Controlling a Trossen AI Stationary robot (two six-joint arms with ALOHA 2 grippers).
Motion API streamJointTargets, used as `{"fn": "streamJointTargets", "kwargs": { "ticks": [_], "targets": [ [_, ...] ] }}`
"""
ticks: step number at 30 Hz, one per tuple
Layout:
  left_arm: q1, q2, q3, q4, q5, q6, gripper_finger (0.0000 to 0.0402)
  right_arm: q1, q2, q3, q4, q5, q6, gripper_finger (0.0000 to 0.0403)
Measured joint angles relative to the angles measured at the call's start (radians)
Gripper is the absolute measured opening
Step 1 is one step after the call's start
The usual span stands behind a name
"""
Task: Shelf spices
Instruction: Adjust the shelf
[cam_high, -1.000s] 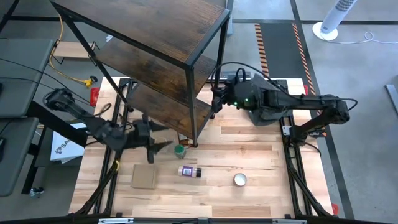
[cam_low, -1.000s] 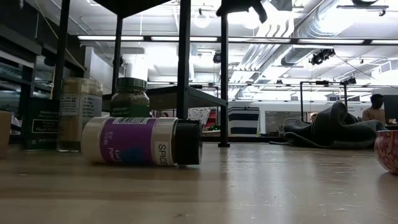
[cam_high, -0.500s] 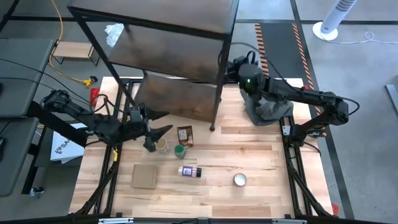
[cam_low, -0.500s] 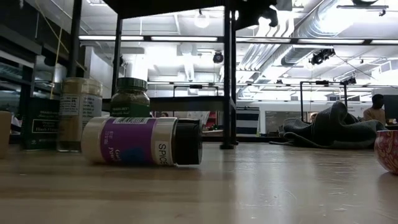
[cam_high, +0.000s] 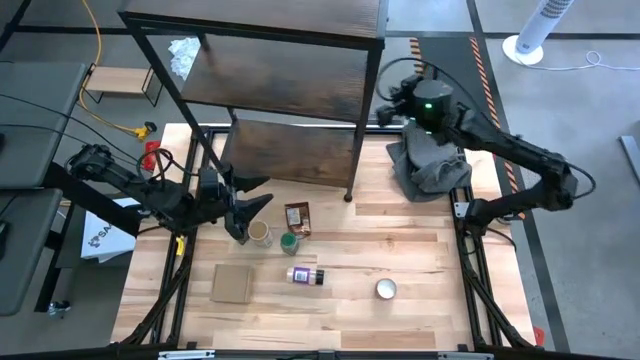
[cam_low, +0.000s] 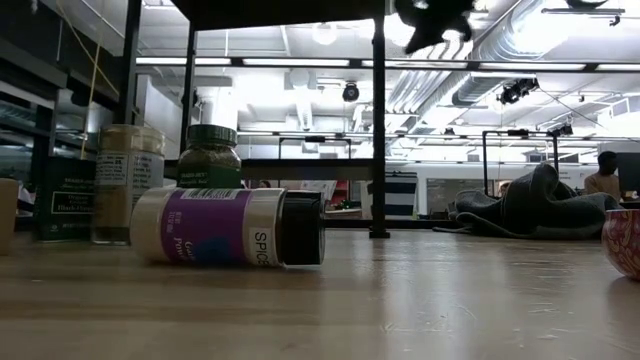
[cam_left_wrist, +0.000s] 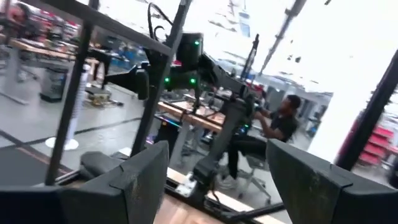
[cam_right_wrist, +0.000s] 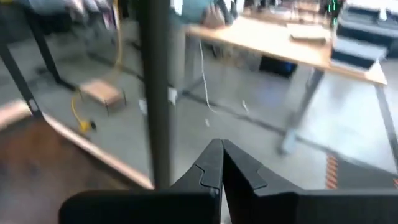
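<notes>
The shelf (cam_high: 270, 55) stands upright on the table's far left part, and its near right leg (cam_low: 379, 120) rests on the wood. My right gripper (cam_high: 382, 112) is shut, high up beside the shelf's right post (cam_right_wrist: 158, 93), with a gap between them. My left gripper (cam_high: 262, 192) is open by the shelf's near left side, above the jars. The tan-lidded jar (cam_high: 259, 233), the green-lidded jar (cam_high: 289, 241) and the dark tin (cam_low: 65, 200) stand upright. The brown-orange pouch (cam_high: 297, 217) lies flat. The purple-labelled jar (cam_high: 304, 275) lies on its side.
A flat cardboard square (cam_high: 232, 283) and a round silvery disc (cam_high: 385, 289) lie near the table's near edge. A grey cloth heap (cam_high: 428, 165) sits at the far right. A bowl's rim (cam_low: 622, 240) shows at the right in the low view. Bare wood lies right of the shelf.
The shelf has swung from a tilted stand to upright, its top moving toward the far right and its legs settling on the table. My right gripper has moved the same way, up and toward the far right. My left gripper has shifted a little toward the far edge.
</notes>
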Motion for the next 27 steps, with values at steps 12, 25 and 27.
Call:
{"fn": "streamJointTargets", "kwargs": {
  "ticks": [12,25,27],
  "targets": [
    [-0.047,-0.002,0.175,-0.772,0.169,-0.313,0.0245,0.082,-0.285,0.000,-0.602,-0.275,0.271,0.0000],
    [-0.078,0.000,0.344,-1.188,0.187,-0.379,0.0214,0.309,-0.261,0.000,-0.604,-0.280,0.397,0.0000],
    [-0.078,0.006,0.344,-1.186,0.182,-0.387,0.0214,0.327,-0.246,0.000,-0.604,-0.280,0.396,0.0000]
  ]
}}
